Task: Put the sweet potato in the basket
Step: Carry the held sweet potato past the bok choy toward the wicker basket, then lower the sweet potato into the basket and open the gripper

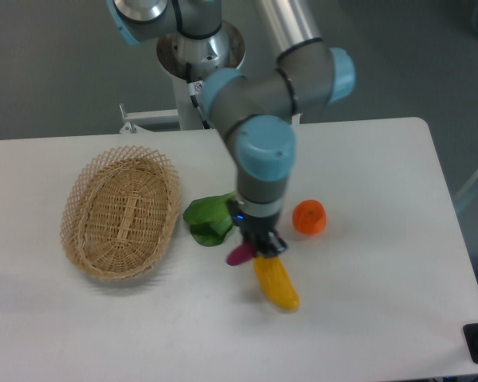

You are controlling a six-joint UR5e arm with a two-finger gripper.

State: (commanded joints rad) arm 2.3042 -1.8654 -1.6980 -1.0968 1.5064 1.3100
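The sweet potato (239, 255) is a small magenta-purple piece; only its left end shows, the rest is hidden under my gripper. My gripper (260, 244) hangs straight down over it, fingers well above the table, and I cannot tell whether they are closed on it. The wicker basket (121, 212) sits empty at the left, well apart from the gripper.
A green leafy vegetable (209, 218) lies between the basket and the gripper. A yellow oblong vegetable (276, 283) lies just in front of the gripper. A round orange fruit (309, 217) sits to its right. The table's front edge is near.
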